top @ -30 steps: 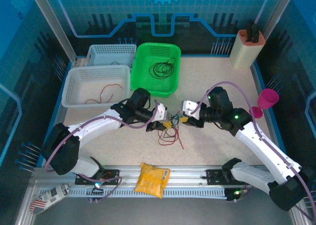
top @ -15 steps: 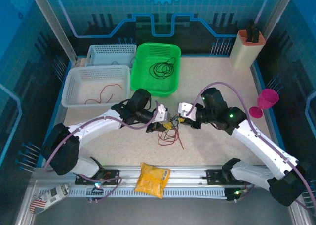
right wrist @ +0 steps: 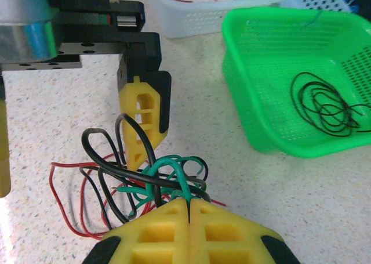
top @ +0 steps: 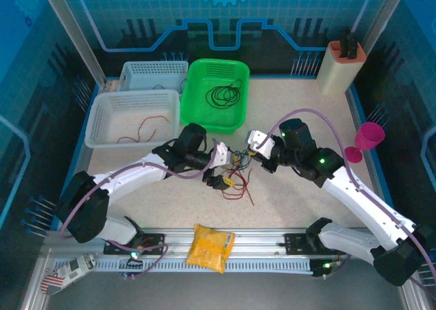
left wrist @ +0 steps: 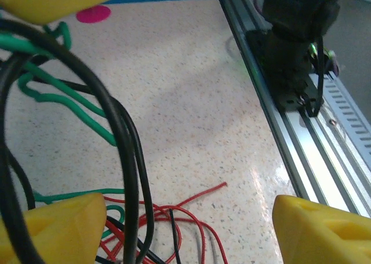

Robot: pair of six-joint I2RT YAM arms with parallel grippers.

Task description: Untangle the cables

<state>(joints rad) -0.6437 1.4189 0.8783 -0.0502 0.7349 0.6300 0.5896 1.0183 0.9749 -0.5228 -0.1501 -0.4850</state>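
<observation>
The cables [top: 235,175], thin red, green and black wires knotted together, lie mid-table between both grippers. My right gripper [right wrist: 188,209] is shut on a loop of the green cable [right wrist: 174,165], with black strands [right wrist: 110,159] bunched just in front of it. My left gripper [left wrist: 188,229] stands open. Its yellow fingers [left wrist: 52,223] are far apart, black cable [left wrist: 124,159] hangs past the left one, and red wire [left wrist: 197,214] lies on the table between them. From above, the left gripper [top: 225,167] and right gripper [top: 249,161] face each other across the knot.
A green basket [top: 197,112] at the back holds a coiled black cable [top: 225,93]. A white basket [top: 102,116] holds a red wire [top: 143,127], with another white basket [top: 154,75] behind. A yellow bag [top: 210,247] lies on the front rail. A pink cup [top: 368,138] stands right.
My left gripper has opened and let go of the knot. My right gripper has closed on the green cable and shifted a little left and back with it.
</observation>
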